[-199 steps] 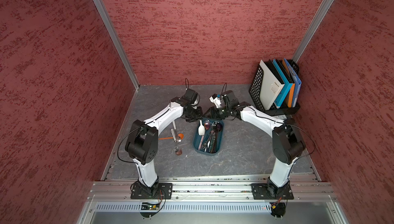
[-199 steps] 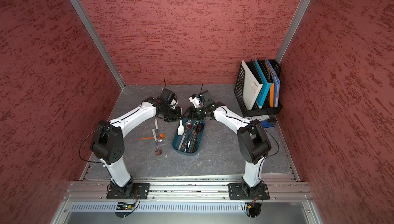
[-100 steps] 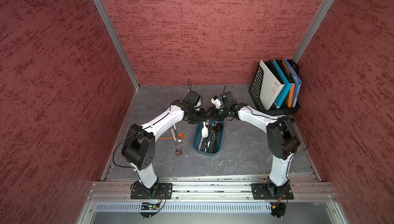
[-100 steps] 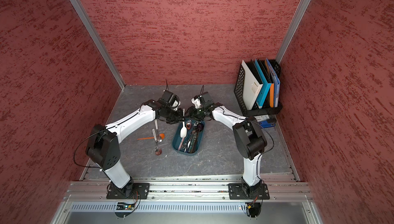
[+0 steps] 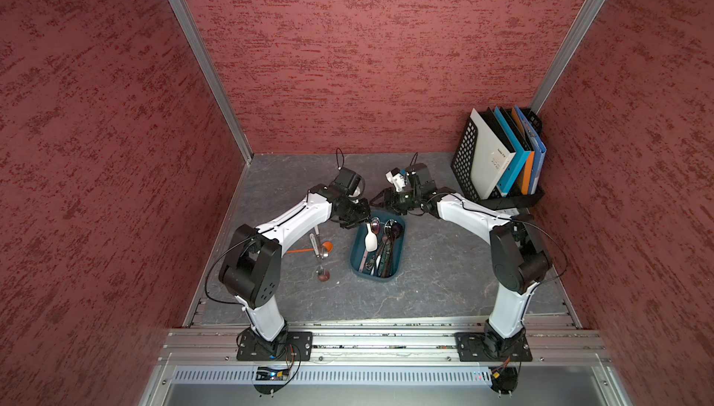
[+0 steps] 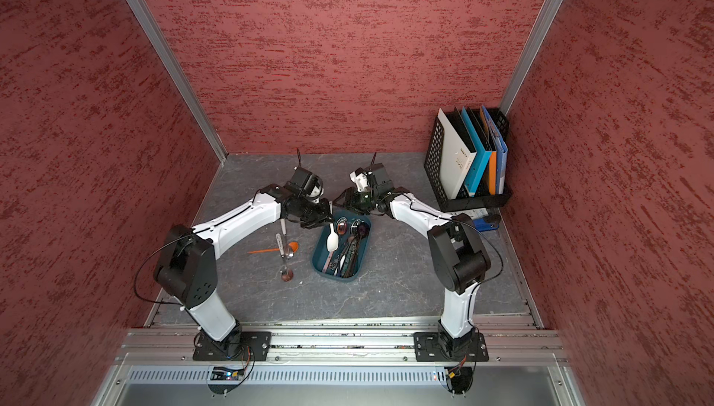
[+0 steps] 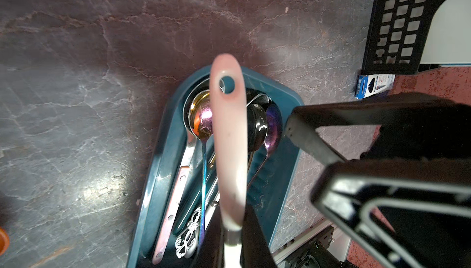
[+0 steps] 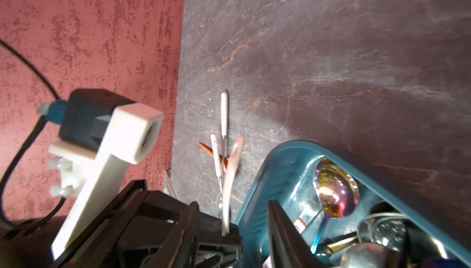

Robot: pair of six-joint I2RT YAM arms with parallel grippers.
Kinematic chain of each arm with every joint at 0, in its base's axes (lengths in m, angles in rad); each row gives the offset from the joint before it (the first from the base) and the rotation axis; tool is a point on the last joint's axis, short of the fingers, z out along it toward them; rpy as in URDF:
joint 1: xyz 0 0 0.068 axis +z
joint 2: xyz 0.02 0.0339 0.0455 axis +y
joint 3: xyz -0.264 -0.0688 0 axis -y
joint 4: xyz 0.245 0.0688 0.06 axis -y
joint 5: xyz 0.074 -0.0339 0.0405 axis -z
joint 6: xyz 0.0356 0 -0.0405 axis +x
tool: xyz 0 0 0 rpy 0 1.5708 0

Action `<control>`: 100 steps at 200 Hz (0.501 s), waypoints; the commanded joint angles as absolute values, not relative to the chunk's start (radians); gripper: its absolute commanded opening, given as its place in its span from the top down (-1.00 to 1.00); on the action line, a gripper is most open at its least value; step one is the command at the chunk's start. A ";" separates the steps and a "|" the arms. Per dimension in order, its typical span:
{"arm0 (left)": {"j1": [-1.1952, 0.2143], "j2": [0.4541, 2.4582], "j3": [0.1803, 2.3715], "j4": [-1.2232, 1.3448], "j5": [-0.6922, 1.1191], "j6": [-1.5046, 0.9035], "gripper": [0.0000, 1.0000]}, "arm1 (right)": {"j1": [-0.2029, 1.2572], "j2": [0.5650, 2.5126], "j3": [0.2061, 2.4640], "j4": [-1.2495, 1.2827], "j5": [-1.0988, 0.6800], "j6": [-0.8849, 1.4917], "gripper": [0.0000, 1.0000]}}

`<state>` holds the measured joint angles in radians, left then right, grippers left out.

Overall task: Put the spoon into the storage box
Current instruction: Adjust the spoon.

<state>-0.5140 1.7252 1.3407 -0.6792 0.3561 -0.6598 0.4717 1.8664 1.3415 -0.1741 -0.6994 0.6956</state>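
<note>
My left gripper is shut on a white-handled spoon. Its handle, with a hole at the far end, sticks out over the far end of the storage box. The spoon's white bowl shows below the fingers, over the box. Several metal spoons lie in this dark teal tray. My right gripper is open at the box's far end, facing the left gripper, with nothing gripped.
Left of the box, an orange spoon, a white-handled spoon and a brown spoon lie on the grey floor. A black mesh file rack with folders stands back right, with a small blue packet beside it.
My left gripper has carried the white-handled spoon a little rightward over the box. The right arm has drawn slightly back from the box's far end.
</note>
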 commanded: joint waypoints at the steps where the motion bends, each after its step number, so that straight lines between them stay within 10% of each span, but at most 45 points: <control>1: -0.524 1.700 1.348 -0.649 0.384 -0.673 1.00 | 0.471 1.894 1.367 -0.123 -0.777 0.728 0.09; 100: -0.549 1.682 1.342 -0.608 0.389 -0.714 1.00 | 0.485 1.957 1.409 -0.163 -0.795 0.745 0.49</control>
